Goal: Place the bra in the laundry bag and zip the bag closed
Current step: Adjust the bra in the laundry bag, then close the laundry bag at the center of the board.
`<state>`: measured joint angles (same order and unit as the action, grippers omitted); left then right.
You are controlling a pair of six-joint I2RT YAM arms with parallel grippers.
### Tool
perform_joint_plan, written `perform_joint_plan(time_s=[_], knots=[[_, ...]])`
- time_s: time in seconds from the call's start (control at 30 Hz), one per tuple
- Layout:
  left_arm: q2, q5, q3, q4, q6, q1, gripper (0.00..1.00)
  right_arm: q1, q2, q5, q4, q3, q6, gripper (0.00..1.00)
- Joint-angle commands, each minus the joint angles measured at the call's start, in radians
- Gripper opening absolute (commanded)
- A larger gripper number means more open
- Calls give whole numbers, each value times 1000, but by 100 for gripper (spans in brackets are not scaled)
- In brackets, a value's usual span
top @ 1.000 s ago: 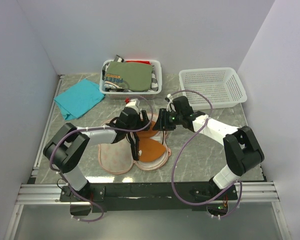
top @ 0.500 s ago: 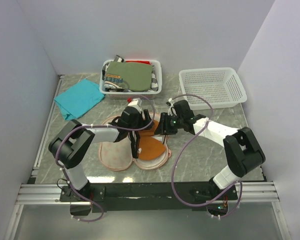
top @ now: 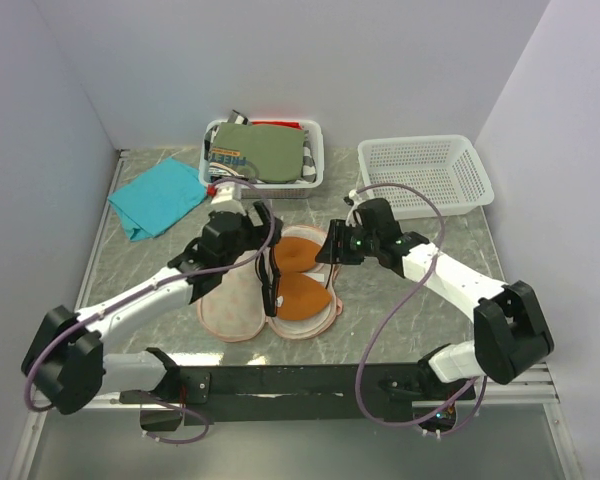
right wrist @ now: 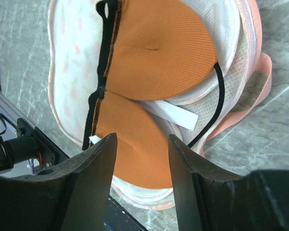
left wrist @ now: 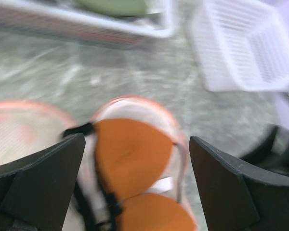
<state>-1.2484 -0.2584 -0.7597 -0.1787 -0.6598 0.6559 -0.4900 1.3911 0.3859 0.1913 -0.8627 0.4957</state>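
1. The laundry bag (top: 228, 312) is lying open beneath both grippers.
2. The bra (top: 302, 285) is resting inside its right half.
3. The left gripper (left wrist: 136, 139) is hovering wide open, empty; the right gripper (right wrist: 142, 139), half open above the bra, is gripping nothing.

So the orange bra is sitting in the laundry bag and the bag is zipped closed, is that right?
Not quite. The bra does sit in the laundry bag, but the bag is not zipped closed: it lies spread open, its two halves side by side, with the bra uncovered. The right wrist view shows this most clearly.
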Motion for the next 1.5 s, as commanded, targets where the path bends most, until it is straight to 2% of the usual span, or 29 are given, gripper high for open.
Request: perform_joint_plan(time_s=[0.0,0.2,0.27,0.43,0.57,0.67,0.8,0.93,1.2,1.4,1.47], knots=[[79,-243,118,245,-105,-15,96,5,-58,-28,22,4,-25,55],[196,-312,253,347,-267,-36,96,8,-79,-21,25,11,-31,55],[223,-369,260,413,-354,-36,96,8,-83,-12,20,14,-31,55],[305,-419,292,482,-429,-36,96,8,-84,4,14,21,-31,55],[287,-530,267,640,-578,-41,96,8,-81,16,8,19,-32,55],[222,-532,228,660,-589,-52,96,7,-75,25,4,17,-34,55],[117,-489,177,619,-523,-82,96,7,-69,36,0,17,-39,54],[37,-438,145,539,-396,-113,96,8,-75,36,7,22,-49,54],[1,-223,143,332,-152,-239,96,21,-67,54,-1,33,-60,54],[-11,-81,119,324,-32,-347,99,40,-58,73,0,28,-71,53],[-26,-12,108,334,-11,-396,93,45,-53,77,-1,28,-71,52]])
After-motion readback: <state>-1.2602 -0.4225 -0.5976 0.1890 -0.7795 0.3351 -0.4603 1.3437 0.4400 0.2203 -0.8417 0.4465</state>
